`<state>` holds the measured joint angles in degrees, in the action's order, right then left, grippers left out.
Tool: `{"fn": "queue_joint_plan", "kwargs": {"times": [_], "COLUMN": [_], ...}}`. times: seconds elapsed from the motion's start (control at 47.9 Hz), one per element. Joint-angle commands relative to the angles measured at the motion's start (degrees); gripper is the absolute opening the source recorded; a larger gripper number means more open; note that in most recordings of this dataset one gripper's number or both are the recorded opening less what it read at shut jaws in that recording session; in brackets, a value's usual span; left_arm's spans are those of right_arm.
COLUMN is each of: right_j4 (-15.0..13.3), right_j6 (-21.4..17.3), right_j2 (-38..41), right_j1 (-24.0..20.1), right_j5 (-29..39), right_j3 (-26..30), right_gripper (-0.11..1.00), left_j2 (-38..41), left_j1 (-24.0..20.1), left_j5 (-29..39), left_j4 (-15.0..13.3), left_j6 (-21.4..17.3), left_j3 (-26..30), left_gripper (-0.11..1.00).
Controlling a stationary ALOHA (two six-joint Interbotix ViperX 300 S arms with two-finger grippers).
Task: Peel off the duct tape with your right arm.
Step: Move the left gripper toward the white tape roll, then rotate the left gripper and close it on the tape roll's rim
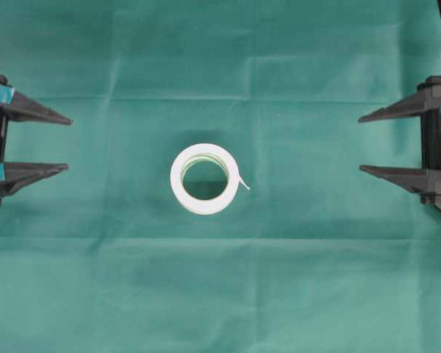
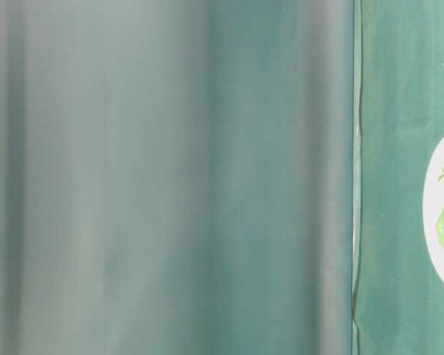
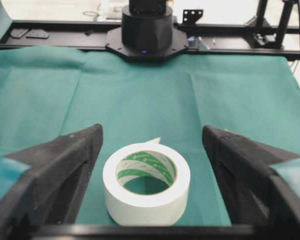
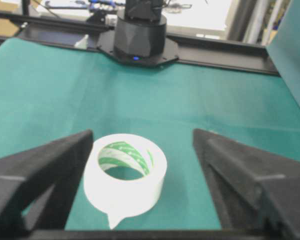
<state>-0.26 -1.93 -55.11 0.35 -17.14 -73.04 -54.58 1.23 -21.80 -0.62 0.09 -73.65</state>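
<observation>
Overhead view: green-draped desk [image 1: 220, 294], with the left gripper [image 1: 67, 143] at 9 o'clock and the right gripper [image 1: 361, 143] at 3 o'clock, both jaws spread wide and holding nothing. The duct tape [image 1: 203, 179] lies flat at centre, well apart from both. Its loose tab [image 1: 242, 183] juts toward 4 o'clock. The roll is unpinned, so pulling could probably drag it; the small tab may slip out

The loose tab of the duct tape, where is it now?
In the overhead view the tab sticks out from the duct tape on its right side, toward the open right gripper, untouched.
</observation>
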Motion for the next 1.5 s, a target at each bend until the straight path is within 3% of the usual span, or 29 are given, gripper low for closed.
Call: {"fn": "queue_joint_plan", "kwargs": {"times": [0.0,0.063,0.543,0.94,1.149,1.483], "right_j4": [-0.1,-0.1,-0.3,-0.3,-0.3,-0.3], "right_j6": [0.0,0.0,0.0,0.0,0.0,0.0], "right_j2": [0.3,0.3,0.4,0.4,0.4,0.4], "right_j1": [0.2,0.1,0.2,0.2,0.1,0.1], "right_j5": [-0.5,-0.6,-0.7,-1.7,-1.8,-1.9], "right_j3": [0.7,0.8,0.7,0.0,0.0,0.0], "right_gripper": [0.77,0.85,0.85,0.84,0.84,0.84], "left_j2": [1.2,3.0,28.3,39.0,39.6,39.8], "left_j1": [0.2,0.2,0.7,0.7,0.7,1.9], "left_j5": [-0.8,-1.5,-6.9,-6.1,-0.4,21.7], "left_j4": [-0.2,-0.2,-0.2,-0.2,-0.2,-0.2], "left_j6": [0.0,0.1,-0.4,-0.5,-0.4,-0.5], "left_j3": [1.3,2.0,16.7,24.7,26.5,33.0], "left_gripper": [0.97,0.98,0.98,0.98,0.98,0.98]}}
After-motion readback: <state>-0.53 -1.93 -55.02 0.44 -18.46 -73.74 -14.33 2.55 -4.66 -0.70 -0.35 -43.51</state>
